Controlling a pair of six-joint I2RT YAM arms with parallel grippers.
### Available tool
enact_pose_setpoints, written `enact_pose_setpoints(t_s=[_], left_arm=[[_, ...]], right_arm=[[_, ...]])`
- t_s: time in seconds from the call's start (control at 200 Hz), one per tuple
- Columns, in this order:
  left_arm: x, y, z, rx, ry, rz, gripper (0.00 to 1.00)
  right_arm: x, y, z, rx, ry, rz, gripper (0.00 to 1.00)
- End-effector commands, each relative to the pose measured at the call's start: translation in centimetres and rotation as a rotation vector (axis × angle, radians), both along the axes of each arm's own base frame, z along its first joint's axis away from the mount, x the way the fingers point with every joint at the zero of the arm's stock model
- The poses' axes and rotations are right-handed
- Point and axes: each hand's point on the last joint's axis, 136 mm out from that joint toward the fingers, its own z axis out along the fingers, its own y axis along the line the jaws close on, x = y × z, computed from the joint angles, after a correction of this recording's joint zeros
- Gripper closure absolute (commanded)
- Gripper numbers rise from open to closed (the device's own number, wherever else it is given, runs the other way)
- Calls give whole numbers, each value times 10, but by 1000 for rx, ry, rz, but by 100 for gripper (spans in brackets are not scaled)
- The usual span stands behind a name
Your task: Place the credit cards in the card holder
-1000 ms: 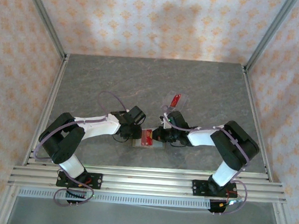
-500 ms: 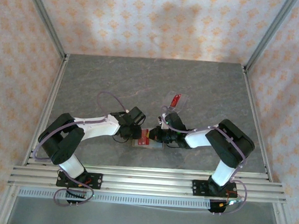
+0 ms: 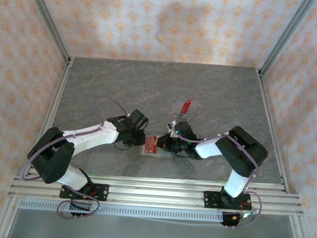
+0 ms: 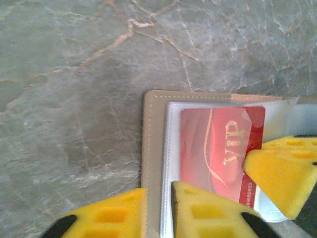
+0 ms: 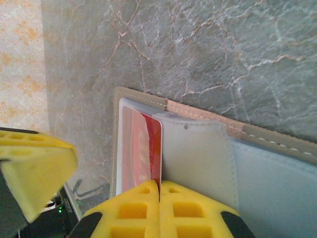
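While the holder [image 4: 151, 148] lies open and flat between the two grippers, a red card [image 4: 218, 148] is seen on its grey inner leaf, just inside its left border and partly under a clear pocket film. The card's long axis is judged to run along that border, so it has to be slid in sideways, from the holder's right side toward its left.

The right gripper [image 5: 159, 191] is placed over the holder's right half. Its pads are pressed together, apparently on the card's right edge, since that edge runs straight into the seam between them. The card thus lies directly left of this gripper, and the coming push is judged to fall to this arm.

The left gripper [image 4: 158, 191] is set at the holder's left border. Only a narrow slit is left between its pads, with the border showing through it; whether the border is pinched cannot be told.

A second card [image 3: 186, 106] is left standing in a clear rack [image 3: 179, 113] beyond the holder's far right corner.

Against the earlier overhead frame, the left arm is stretched lower and further left of the holder, and the card is shifted slightly toward the holder's left border.
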Motion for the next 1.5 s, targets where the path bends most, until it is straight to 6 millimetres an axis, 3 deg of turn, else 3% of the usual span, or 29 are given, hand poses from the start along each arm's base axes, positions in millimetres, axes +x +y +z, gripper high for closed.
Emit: enact_pose_setpoints(t_s=[0.0,0.05,0.24,0.45,0.651,0.931,1.216,1.336,1.496], left_arm=[[-4,3,0,26,31,-30,94],[-3,-1,-1,16,36,-44,100],[-2,-8,-15,6,57,-74,100],[-4,-11,-28,1,73,-82,100],[-10,-5,-38,16,86,-77,100],[-17,0,-46,17,95,-70,100],[-20,1,-49,8,99,-66,100],[-21,2,-50,13,102,-62,100],[-23,3,-55,11,107,-52,100]], right_arm=[[-3,-10,-10,-98,1,-5,94],[-3,-11,-7,-108,-4,0,92],[-3,-11,7,-117,-18,9,81],[-2,-5,20,-109,-20,44,76],[-2,-1,19,-105,-5,48,80],[-9,11,14,-115,10,73,100],[-11,24,6,-99,18,51,100],[-7,18,7,-126,-5,21,89],[-2,-2,27,-279,-55,28,75]])
